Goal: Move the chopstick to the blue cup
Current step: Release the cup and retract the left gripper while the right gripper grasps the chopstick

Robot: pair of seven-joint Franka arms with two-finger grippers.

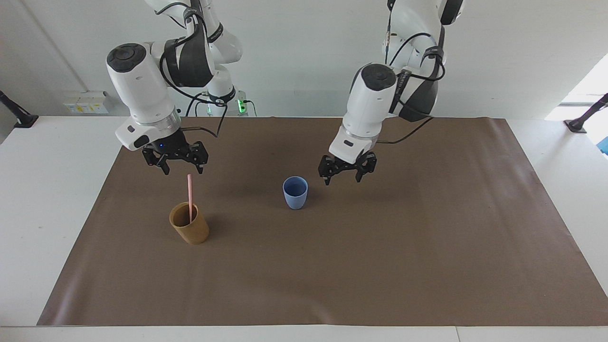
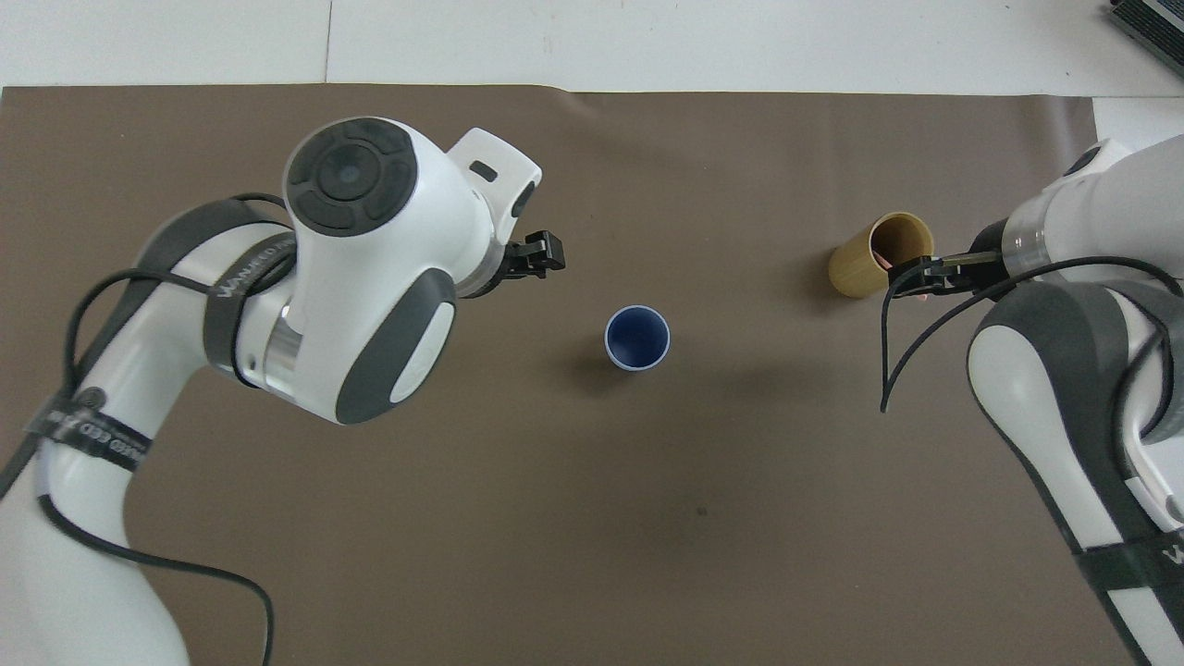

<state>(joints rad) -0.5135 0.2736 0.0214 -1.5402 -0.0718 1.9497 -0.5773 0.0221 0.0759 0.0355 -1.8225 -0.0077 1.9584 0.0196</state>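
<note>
The pale pink chopstick [image 1: 190, 195] stands upright in the tan cup [image 1: 191, 232], toward the right arm's end of the table. My right gripper [image 1: 183, 169] is open and hangs just above the stick's top end, not touching it. The blue cup [image 1: 295, 192] stands upright and empty near the middle of the mat; it also shows in the overhead view [image 2: 636, 338]. My left gripper [image 1: 343, 179] is open and empty, raised above the mat beside the blue cup, toward the left arm's end. In the overhead view the right gripper [image 2: 916, 277] covers most of the stick beside the tan cup [image 2: 874, 259].
A brown mat [image 1: 427, 237] covers most of the white table [image 1: 47, 190]. The left gripper [image 2: 541, 256] and its bulky wrist hang over the mat, apart from the blue cup. Nothing else stands on the mat.
</note>
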